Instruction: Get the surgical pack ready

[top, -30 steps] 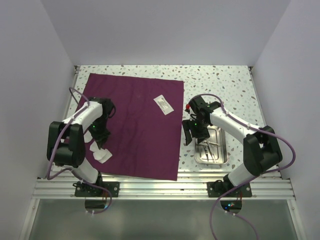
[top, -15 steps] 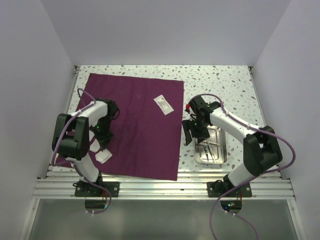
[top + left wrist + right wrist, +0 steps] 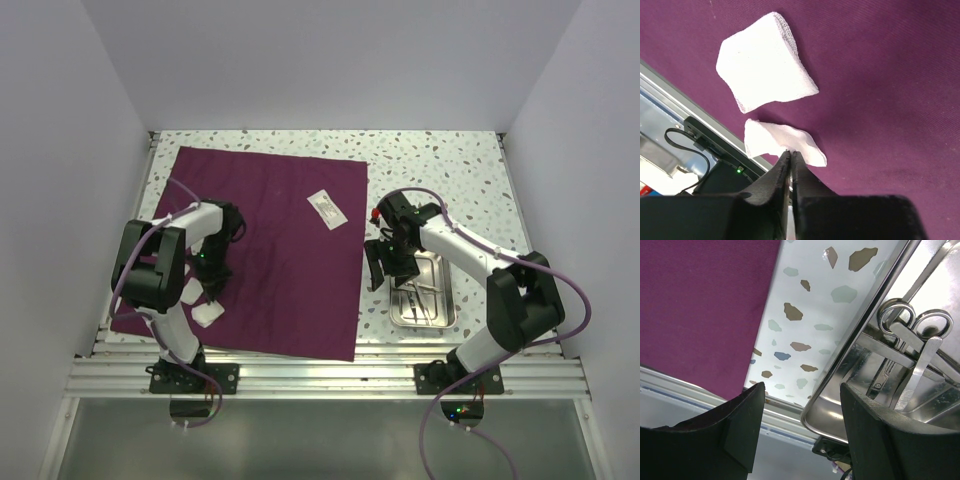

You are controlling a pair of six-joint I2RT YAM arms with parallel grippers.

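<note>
The maroon cloth (image 3: pixel 280 250) lies flat on the left half of the table. Two white pads rest near its front left corner. In the left wrist view the flat pad (image 3: pixel 765 65) lies apart on the cloth (image 3: pixel 880 75). My left gripper (image 3: pixel 790 153) is shut on the edge of the crumpled pad (image 3: pixel 782 142), with only a hairline slit between the jaws. From above, the left gripper (image 3: pixel 212 288) is beside the pads (image 3: pixel 208 313). My right gripper (image 3: pixel 802 425) stands open astride the left rim of the steel tray (image 3: pixel 860 365), which holds metal instruments (image 3: pixel 912 340). The tray (image 3: pixel 446 290) sits right of the cloth.
A small white packet (image 3: pixel 327 209) lies near the cloth's far right corner. The aluminium rail (image 3: pixel 320 375) runs along the near table edge, close in front of the pads (image 3: pixel 670 100). White walls enclose the speckled table (image 3: pixel 450 170) on three sides.
The left arm has folded in and shifted slightly right over the pads, and its jaws have parted by a hairline. The right arm and tray have not moved.
</note>
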